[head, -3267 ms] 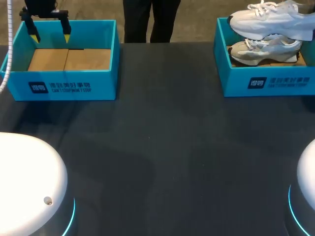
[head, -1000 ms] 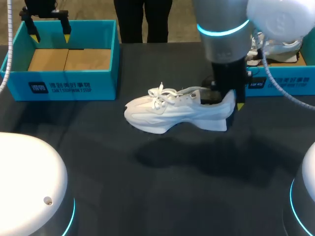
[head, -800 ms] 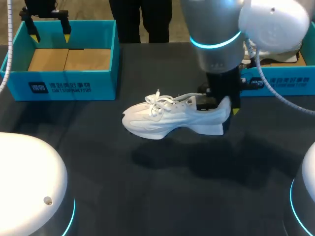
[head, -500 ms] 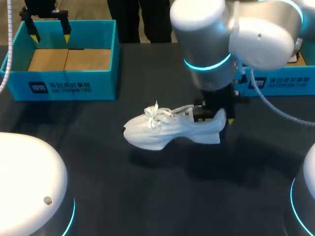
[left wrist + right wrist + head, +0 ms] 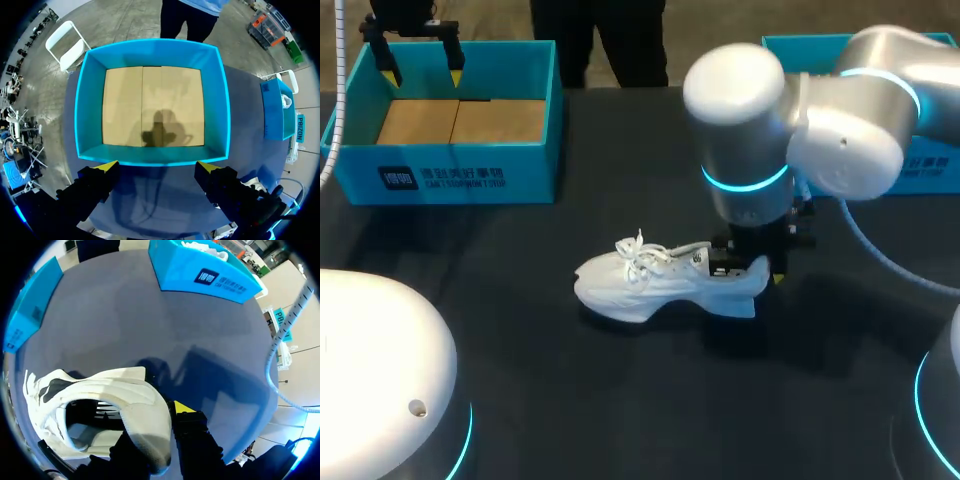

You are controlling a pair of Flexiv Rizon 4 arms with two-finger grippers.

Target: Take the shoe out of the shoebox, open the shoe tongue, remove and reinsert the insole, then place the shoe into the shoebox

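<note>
A white lace-up shoe [image 5: 655,282] is at the middle of the dark table, toe pointing left, close to the tabletop. My right gripper [image 5: 757,272] is shut on the shoe's heel. In the right wrist view the heel wall [image 5: 145,415] sits against one yellow-tipped finger [image 5: 183,407], while the other finger is hidden inside the shoe [image 5: 90,405]. My left gripper [image 5: 420,62] hangs open over the far edge of the left shoebox [image 5: 450,165]. In the left wrist view the left gripper [image 5: 157,167] is above the empty box [image 5: 152,52], which shows a bare cardboard floor.
The right shoebox [image 5: 925,165] stands at the back right, mostly hidden behind my right arm [image 5: 790,130]. In the right wrist view this box [image 5: 200,270] holds another white shoe [image 5: 202,246]. Dark table [image 5: 570,400] spreads around the shoe.
My right arm has lowered the shoe and brought it from the right shoebox to the middle of the table. The left arm has stayed still.
</note>
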